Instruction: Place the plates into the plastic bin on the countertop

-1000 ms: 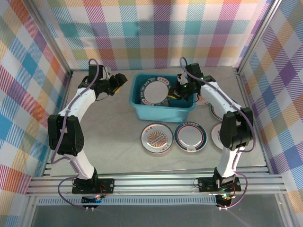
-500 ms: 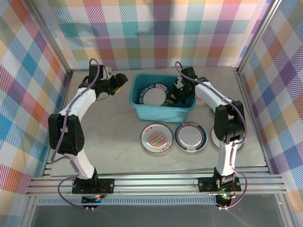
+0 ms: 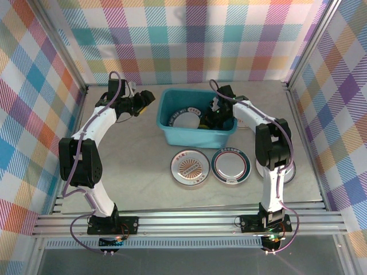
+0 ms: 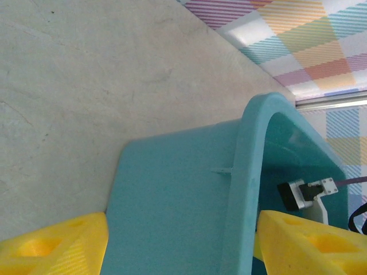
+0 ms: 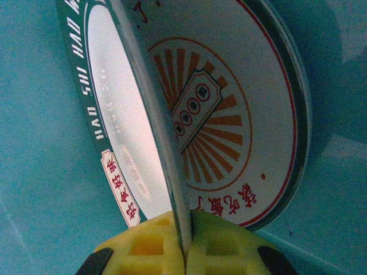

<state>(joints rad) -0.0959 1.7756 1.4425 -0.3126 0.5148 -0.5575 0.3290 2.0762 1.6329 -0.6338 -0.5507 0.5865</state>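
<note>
**Plate pinched by its rim inside the bin**

Plaid walls [image 3: 189,40] in many colours close in a pale marble-look desk [image 3: 137,160], with the teal plastic bin [image 3: 195,136] standing toward the back.

Inside the bin, by its right wall, the right hand [image 5: 186,243] is clenched on the lip of a plate [image 5: 150,109] seen almost edge-on. The dark-teal lettered face to one side seems to be that same plate. An orange-sunburst plate [image 5: 229,109] lies behind it in the bin, though whether the two touch cannot be told. The grip takes the very rim, a thin bite on a glazed surface.

Judged from their look, the plates are light, stiff and glossy. They are likely to slip in a shallow pinch and to chip if let fall onto one another. The rim is the only hold on offer; lying flat, they give little to get under, so a finger has to slide below the lip.

Just left of the bin, the left hand [image 3: 143,98] hangs released, holding nothing.

In front of the bin, two plates lie side by side: a sunburst one [image 3: 190,168] and a teal-rimmed one [image 3: 230,165]. More sit right of the bin, partly hidden by the right arm.
</note>
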